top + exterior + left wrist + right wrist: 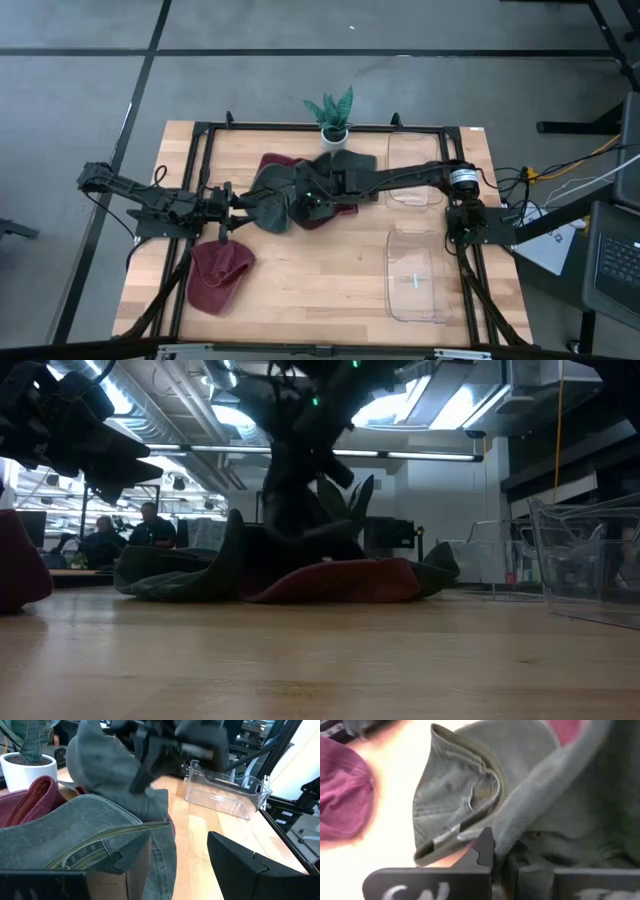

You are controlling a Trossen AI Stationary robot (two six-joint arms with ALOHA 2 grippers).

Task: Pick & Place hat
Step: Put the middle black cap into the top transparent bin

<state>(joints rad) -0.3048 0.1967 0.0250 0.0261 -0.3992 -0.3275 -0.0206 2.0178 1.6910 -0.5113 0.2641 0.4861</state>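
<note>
A pile of grey-green and maroon hats [300, 190] lies at the table's middle. My right gripper [306, 204] reaches in from the right and is shut on a grey-green hat [100, 765], raised above the pile. Another grey-green hat [85, 840] lies on the pile just before my left gripper [180, 865]. That gripper stands open at the pile's left side [238, 205], and I cannot tell whether it touches this hat. A single maroon hat [220, 275] rests crown up on the table near the front left. My right gripper pinches a fold of the grey-green hat's cloth [520, 825] between its two fingers, which slant down from the table's right side. The hat hangs slack below the fingers [290, 490]. Its lower end reaches down to the pile, and I cannot tell whether it is clear.
Two clear plastic bins stand on the right: one at the back [415, 170], one near the front [415, 285]. A potted plant [332, 118] stands at the far edge behind the pile. Bare wood lies between the front maroon hat and the front bin.
</note>
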